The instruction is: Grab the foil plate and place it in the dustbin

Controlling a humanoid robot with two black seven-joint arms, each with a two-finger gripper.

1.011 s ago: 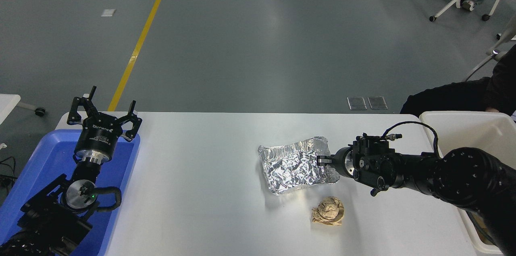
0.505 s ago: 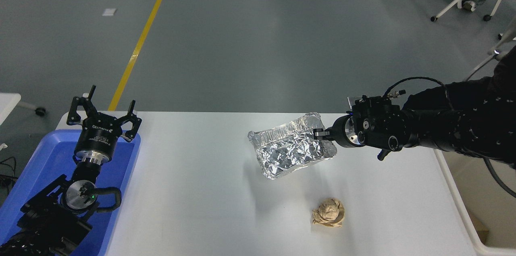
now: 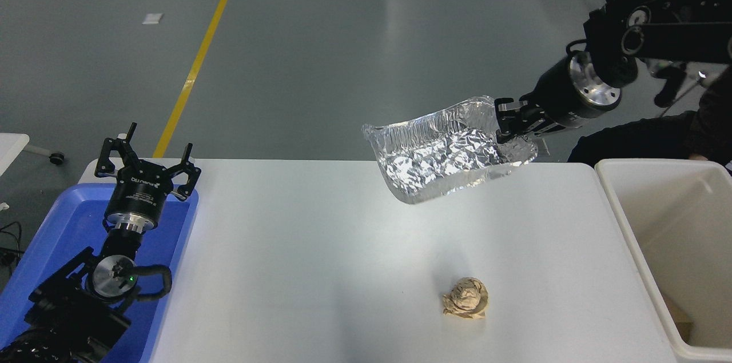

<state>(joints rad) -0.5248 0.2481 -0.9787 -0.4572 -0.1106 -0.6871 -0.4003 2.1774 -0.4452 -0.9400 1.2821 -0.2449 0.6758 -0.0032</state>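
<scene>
High over table, right gripper (image 3: 504, 122) pinches 1 foil plate (image 3: 446, 148) by its edge. Left gripper (image 3: 147, 158) parked, fingers spread. 1 dustbin (image 3: 623, 203), 1 paper ball (image 3: 466, 298).

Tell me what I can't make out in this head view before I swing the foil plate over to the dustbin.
- Dustbin: right wall and near end cut off by the picture's edges; most of its floor is out of view.
- Foil plate: the gripped corner is hidden behind the right gripper.
- Blue tray: the parked left gripper and its arm cover much of it.
- Person at the far right: cropped by the picture's edge.
</scene>
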